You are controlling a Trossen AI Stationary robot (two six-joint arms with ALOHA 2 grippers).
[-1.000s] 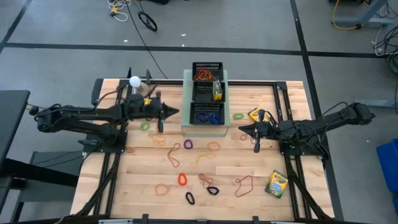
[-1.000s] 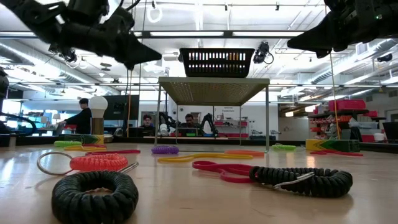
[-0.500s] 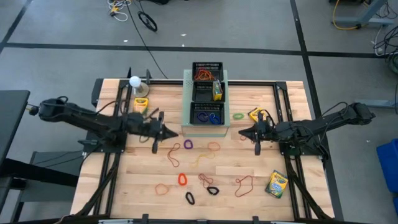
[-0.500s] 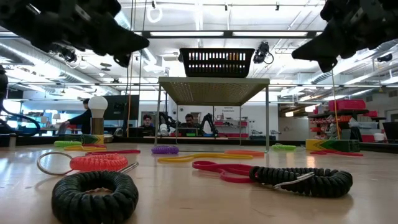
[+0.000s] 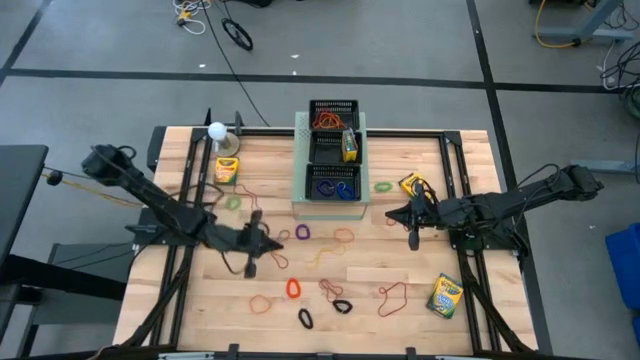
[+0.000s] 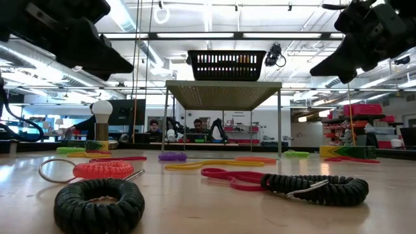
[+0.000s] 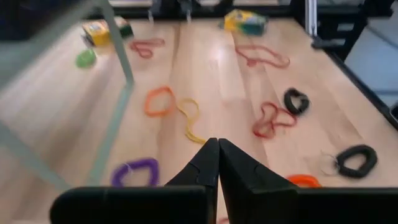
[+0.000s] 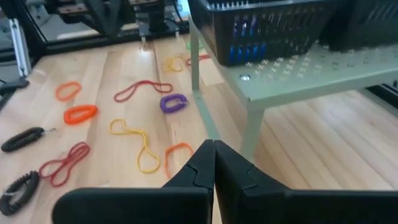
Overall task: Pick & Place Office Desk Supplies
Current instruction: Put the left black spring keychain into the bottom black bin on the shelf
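1. Rubber bands (image 5: 300,262) lay loose mid-bench; crayon boxes (image 5: 444,296) sat near the right edge, their print too small to read.
2. Black mesh trays (image 5: 333,184) sat on the pale-green stand (image 5: 300,207) by the far edge.
3. Left gripper (image 5: 281,238) hovered above the bands, fingers (image 7: 202,167) together, holding nothing.
4. Right gripper (image 5: 389,214) hung beside the stand, fingers (image 8: 200,160) together, empty.
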